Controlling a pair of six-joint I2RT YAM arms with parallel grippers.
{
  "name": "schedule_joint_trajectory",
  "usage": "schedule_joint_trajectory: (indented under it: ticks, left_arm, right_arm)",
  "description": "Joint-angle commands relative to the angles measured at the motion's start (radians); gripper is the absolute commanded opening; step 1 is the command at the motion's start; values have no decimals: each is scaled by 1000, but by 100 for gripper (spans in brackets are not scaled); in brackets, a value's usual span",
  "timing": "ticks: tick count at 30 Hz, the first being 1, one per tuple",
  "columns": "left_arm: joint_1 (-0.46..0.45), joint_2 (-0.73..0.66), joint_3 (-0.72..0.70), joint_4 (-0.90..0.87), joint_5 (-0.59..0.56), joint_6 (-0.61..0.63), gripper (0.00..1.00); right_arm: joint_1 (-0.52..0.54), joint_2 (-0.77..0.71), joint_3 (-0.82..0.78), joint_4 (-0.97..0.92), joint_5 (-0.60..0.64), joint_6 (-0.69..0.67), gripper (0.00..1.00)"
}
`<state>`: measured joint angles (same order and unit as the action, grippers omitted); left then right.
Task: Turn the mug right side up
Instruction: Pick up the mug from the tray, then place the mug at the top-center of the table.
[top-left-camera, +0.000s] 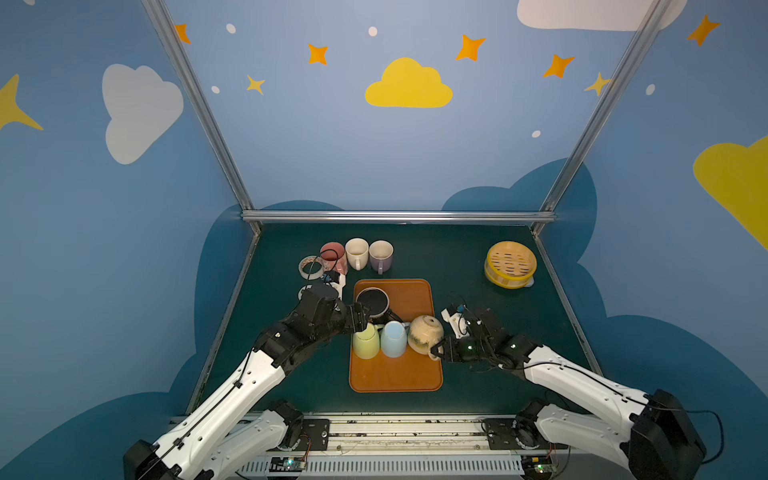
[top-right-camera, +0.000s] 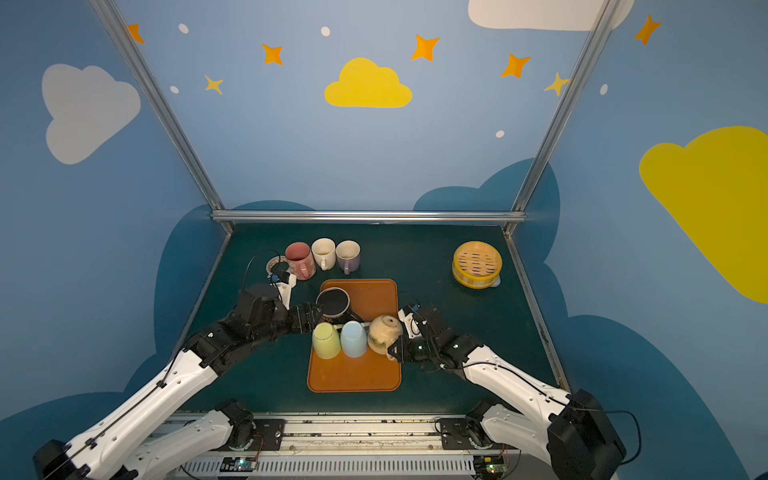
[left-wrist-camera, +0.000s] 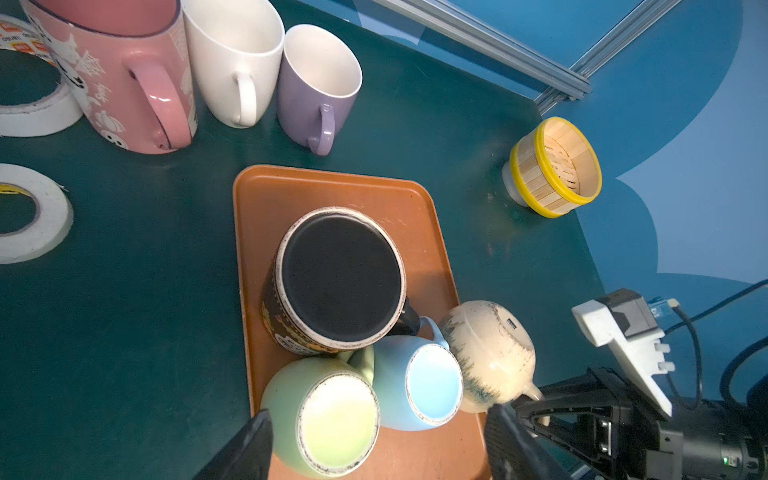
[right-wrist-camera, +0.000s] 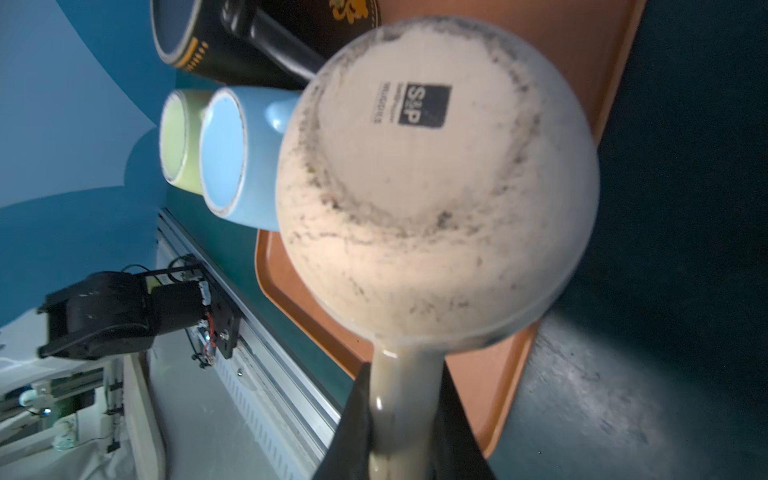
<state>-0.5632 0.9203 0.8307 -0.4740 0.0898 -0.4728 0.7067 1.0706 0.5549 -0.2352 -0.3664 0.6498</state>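
Note:
A cream speckled mug (top-left-camera: 424, 334) (right-wrist-camera: 436, 187) hangs tilted at the right edge of the orange tray (top-left-camera: 395, 378), its base turned up. My right gripper (top-left-camera: 436, 350) (right-wrist-camera: 401, 419) is shut on the mug's handle. On the tray a black mug (top-left-camera: 372, 302), a green mug (top-left-camera: 365, 343) and a blue mug (top-left-camera: 393, 338) stand upside down, close together. My left gripper (top-left-camera: 360, 320) (left-wrist-camera: 378, 419) is open just above the green mug (left-wrist-camera: 328, 415) and blue mug (left-wrist-camera: 424, 382), holding nothing.
Pink (top-left-camera: 333, 255), white (top-left-camera: 357, 252) and purple (top-left-camera: 381, 255) mugs stand upright behind the tray. Two tape rolls (top-left-camera: 311, 267) lie at the back left. A yellow-rimmed bamboo steamer (top-left-camera: 510, 264) sits at the back right. A metal rail runs along the table's back.

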Motion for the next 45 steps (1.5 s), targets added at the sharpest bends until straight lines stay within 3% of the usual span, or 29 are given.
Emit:
schedule_joint_trajectory:
  ticks: [1,14,19,25,32,37,41,45]
  left_arm:
    - [0,16,3,36,22,-5,79]
    - [0,49,43,72,81,-16,76]
    - [2,40,35,154,173,-68,75]
    - [5,30,-35,375,300,-164,71]
    - [10,59,-120,626,391,-300,51]
    - [13,104,-182,868,415,-431,43]
    - [13,193,-209,1085,419,-549,44]
    - [13,286,-207,1268,415,-636,57]
  right_arm:
    - [-39,-41,10,176,-91,40,0]
    - [-101,-77,74,192,-167,74,0]
    - [-120,-96,112,193,-190,78,0]
    - [-168,-65,203,246,-240,102,0]
    - [-229,3,307,357,-294,148,0]
    - [-248,85,368,478,-341,211,0]
    - [-248,146,411,552,-367,251,0]
    - [-246,184,444,590,-380,272,0]
